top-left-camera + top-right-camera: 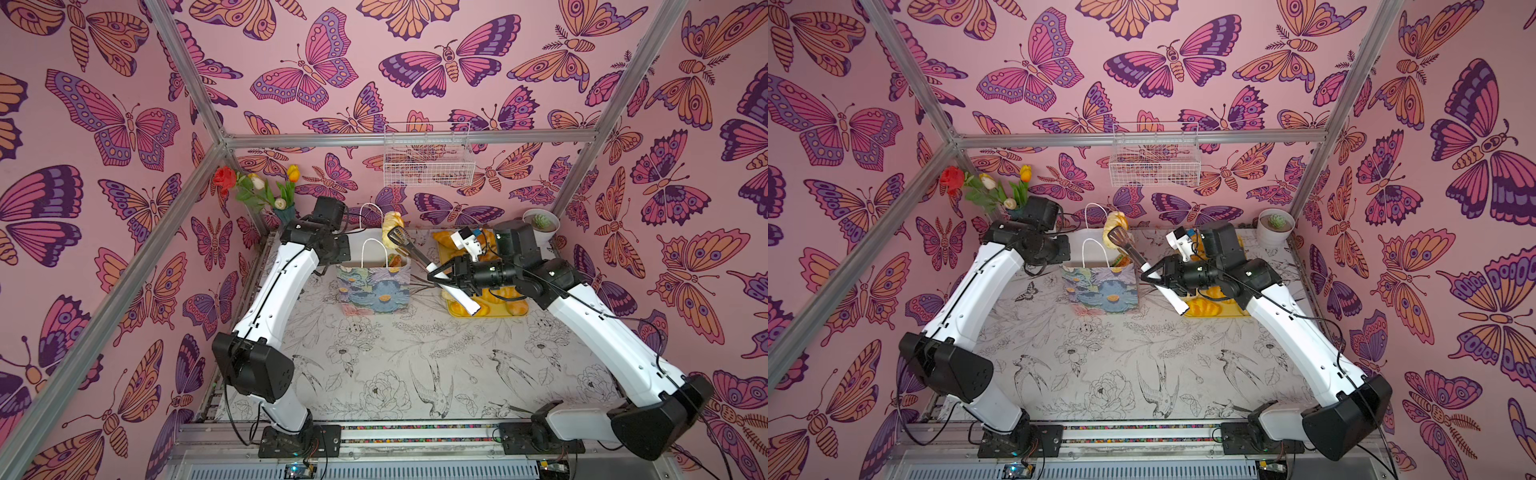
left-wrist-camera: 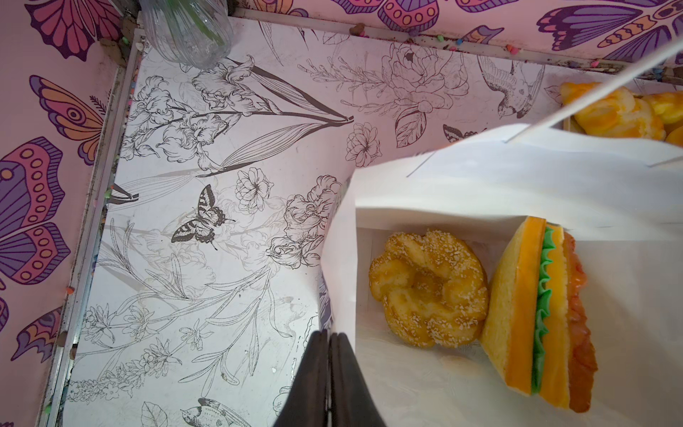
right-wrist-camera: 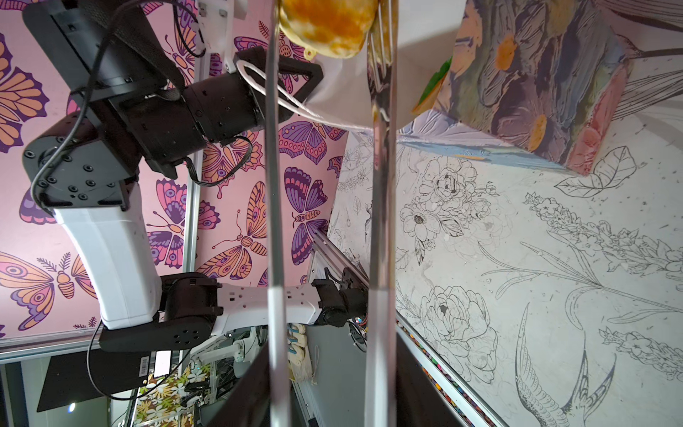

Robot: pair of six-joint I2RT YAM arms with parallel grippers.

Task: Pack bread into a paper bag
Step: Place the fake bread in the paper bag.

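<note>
Bread [image 1: 392,220], one golden piece, sits in the tips of tongs [image 1: 411,254] above the open paper bag [image 1: 374,291]. The right gripper [image 1: 442,279] is clamped on the tongs' white handles. The left wrist view best shows the inside of the bag: a seeded ring [image 2: 428,292] and a sandwich [image 2: 539,318], with the left gripper [image 2: 329,338] pinched tight on the rim.

no legible text, labels, numbers or signs

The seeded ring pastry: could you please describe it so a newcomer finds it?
Find the flowered paper bag standing on the table. On its floor, the seeded ring pastry is round with a central hole, unlike the layered sandwich beside it.
</note>
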